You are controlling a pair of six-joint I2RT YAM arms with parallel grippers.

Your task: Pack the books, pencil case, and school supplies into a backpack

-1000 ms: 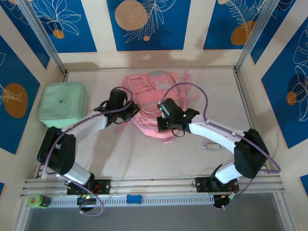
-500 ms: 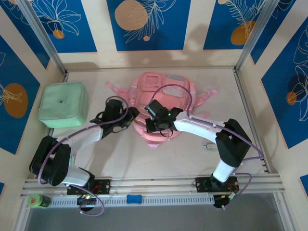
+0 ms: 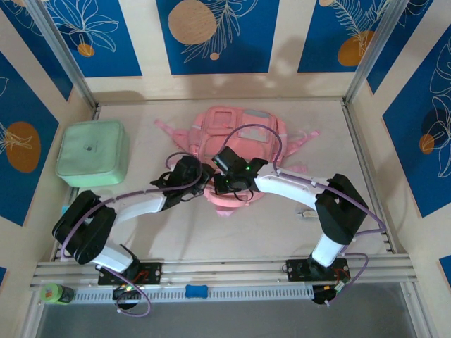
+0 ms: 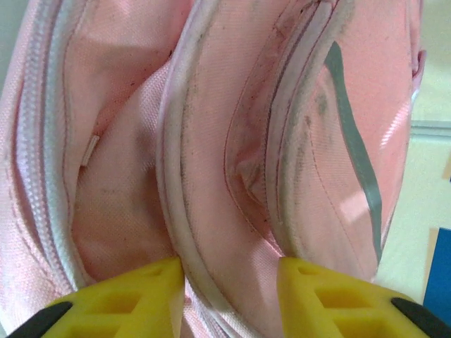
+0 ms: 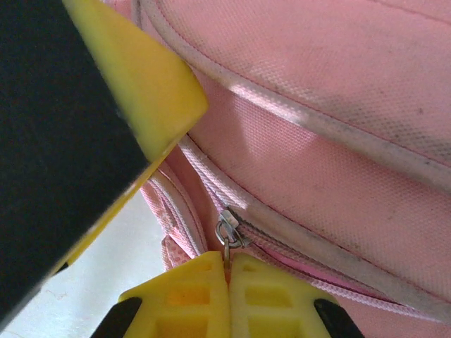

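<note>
Pale wooden table [image 3: 282, 232], boxed in by blue flower-print panels [image 3: 211, 35]. Mint-green box [image 3: 93, 153] sits at mid-left of the overhead frame, well apart from the work.

The backpack [image 3: 239, 134] lies flat at upper centre, with its straps splayed to either side. Both arms meet at its near end.

Right gripper [image 5: 229, 266]: clenched on the metal zipper pull [image 5: 227, 232], at lower centre of its wrist view. I read this as a hold for drawing the zip along its track.

Left gripper [image 4: 229, 282]: jaws parted, straddling a white piped seam [image 4: 176, 176] of the bag. I cannot tell whether they already pinch it. Probably it is there as a brace, so the bag does not drag when the zip is pulled.

My judgement is that this is the opening stage, with packing not yet begun.
</note>
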